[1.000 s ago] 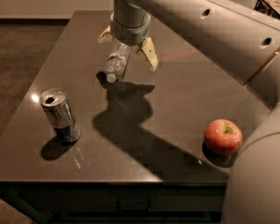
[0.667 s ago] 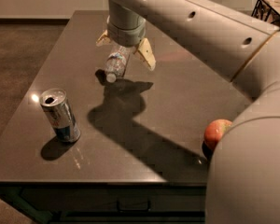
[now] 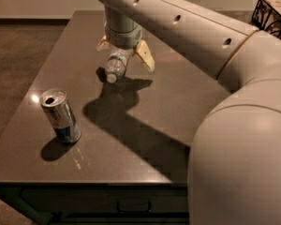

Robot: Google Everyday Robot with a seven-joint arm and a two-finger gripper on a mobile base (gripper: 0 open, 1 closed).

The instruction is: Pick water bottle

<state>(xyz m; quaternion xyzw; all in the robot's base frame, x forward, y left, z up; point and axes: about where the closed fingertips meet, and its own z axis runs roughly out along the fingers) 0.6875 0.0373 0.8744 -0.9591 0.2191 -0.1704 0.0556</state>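
Observation:
The water bottle (image 3: 116, 64) is small and clear with a white cap. It lies on its side on the dark table (image 3: 178, 102), cap pointing toward the front. My gripper (image 3: 125, 55) hangs straight over it at the far middle of the table. It is open, with one tan finger on each side of the bottle's body. The right finger (image 3: 145, 57) shows fully. The left one is mostly hidden behind the wrist. The bottle's far end is hidden under the wrist.
A silver-and-blue drink can (image 3: 61, 115) stands upright near the table's front left. My large beige arm fills the right side of the view and hides that part of the table. A black wire basket (image 3: 271, 11) sits at the far right.
My arm's elbow has swung left and now hides the red apple at the front right. The gripper and the bottle have stayed in about the same place.

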